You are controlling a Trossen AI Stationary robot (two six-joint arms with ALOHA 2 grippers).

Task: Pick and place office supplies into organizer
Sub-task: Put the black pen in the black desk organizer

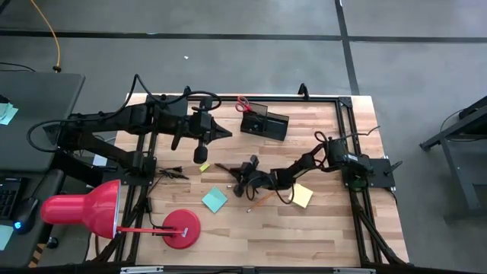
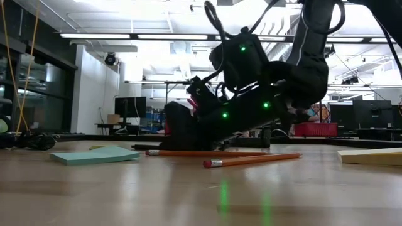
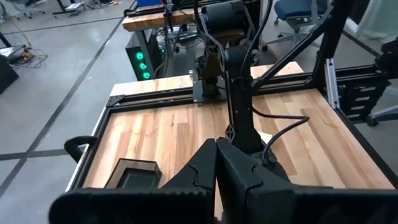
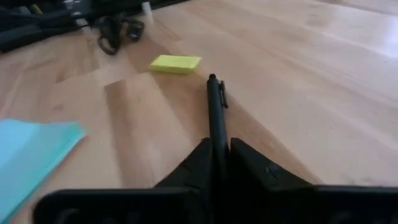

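Note:
A black pen [image 4: 216, 115] lies low over the wooden table, and my right gripper [image 1: 242, 176] is shut on it at the table's middle. A tiny yellow block [image 4: 176, 63] sits just beyond the pen's free end. The blue sticky-note pad [image 1: 214, 199], the yellow pad [image 1: 302, 195] and two orange pencils [image 2: 207, 152] lie flat near the gripper. The black organizer [image 1: 265, 122] stands at the far edge, with red-handled scissors [image 1: 243, 103] sticking up from it. My left gripper [image 1: 227, 134] hangs shut above the table, left of the organizer. My right gripper pinches the pen's near end [image 4: 217, 149] between its two fingers. The fingers come from the table's right side, slanting down, and lie along the pen. The pen points straight ahead of them toward the yellow block. Whether it is clear of the wood I cannot tell.
A big red desk lamp [image 1: 76, 209] with its round base [image 1: 181, 228] stands at the near left. A tangle of black cable [image 4: 118, 30] lies beyond the yellow block. The black metal frame [image 1: 346, 129] runs along the table's edges.

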